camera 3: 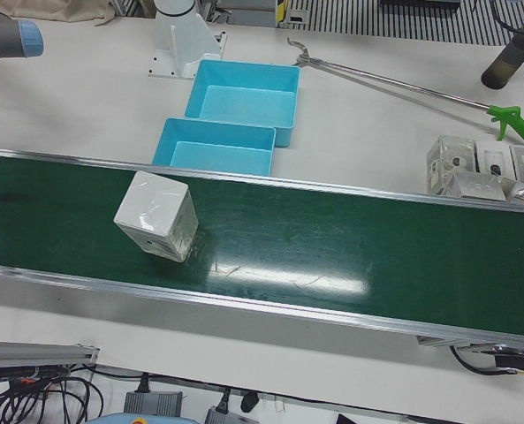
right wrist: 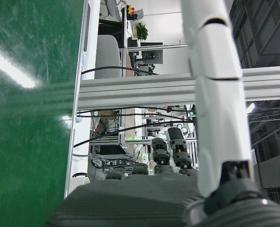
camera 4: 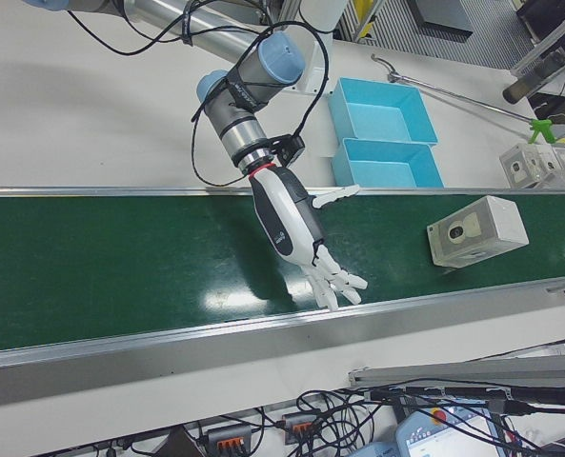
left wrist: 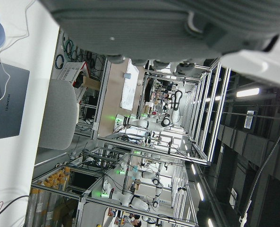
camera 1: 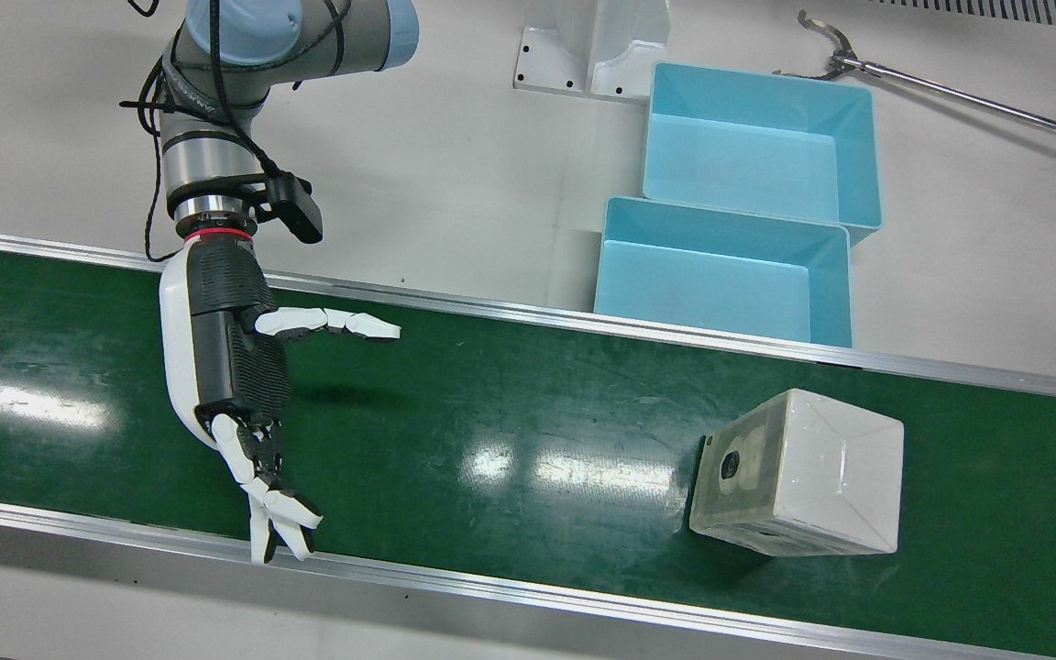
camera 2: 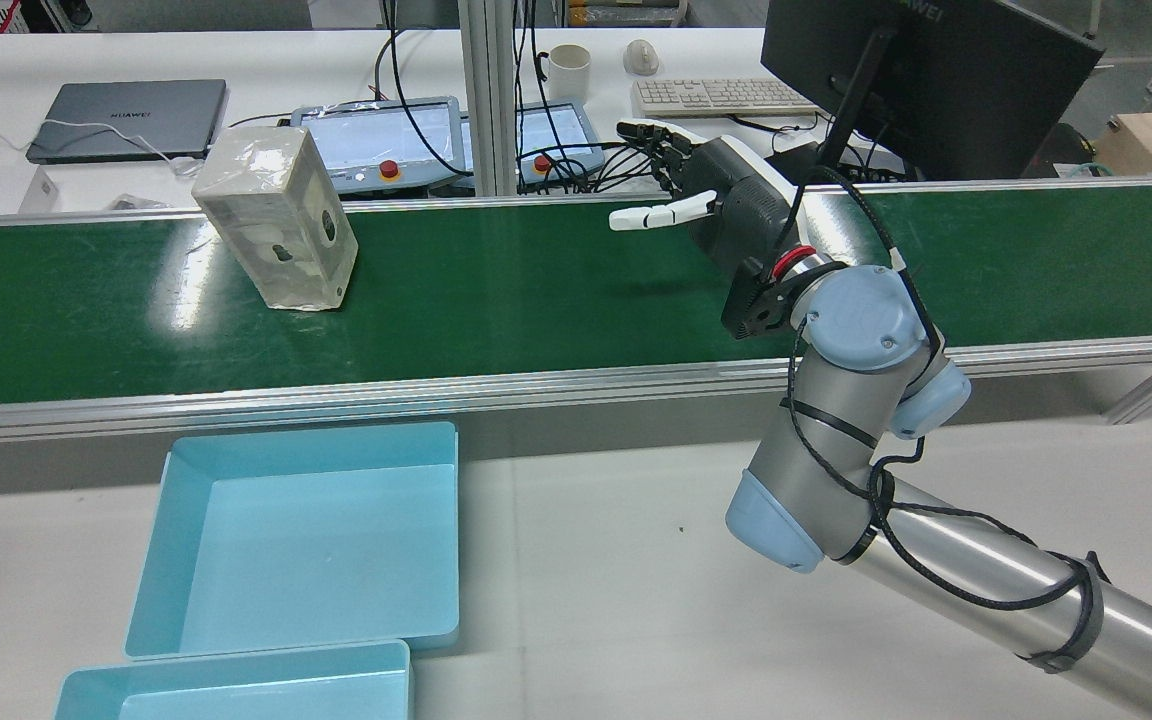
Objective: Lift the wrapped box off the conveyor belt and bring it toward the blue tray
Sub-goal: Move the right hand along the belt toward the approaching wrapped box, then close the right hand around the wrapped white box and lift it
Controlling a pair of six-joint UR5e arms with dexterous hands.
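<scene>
The wrapped box (camera 1: 798, 472) (camera 2: 276, 215) (camera 3: 155, 216) (camera 4: 477, 231), white under clear film, lies tilted on the green conveyor belt (camera 1: 510, 431). My right hand (camera 1: 235, 367) (camera 2: 726, 205) (camera 4: 296, 224) hovers over the belt well away from the box, open, fingers spread, holding nothing. Its own view shows one white finger (right wrist: 215, 94) above the belt's far rail. Two blue trays (camera 1: 711, 289) (camera 1: 748, 151) (camera 2: 306, 560) (camera 3: 213, 150) sit on the table beside the belt. Of my left hand (left wrist: 177, 23) the grey palm, fingertips beyond its edge and part of the white thumb show.
A long reach-grabber tool (camera 1: 950, 92) (camera 3: 394, 84) lies behind the trays. Several more wrapped boxes (camera 3: 482, 168) stand off the belt's end. A white arm pedestal (camera 1: 597, 46) is bolted near the far tray. A monitor (camera 2: 926, 80), keyboard and laptop sit beyond the belt.
</scene>
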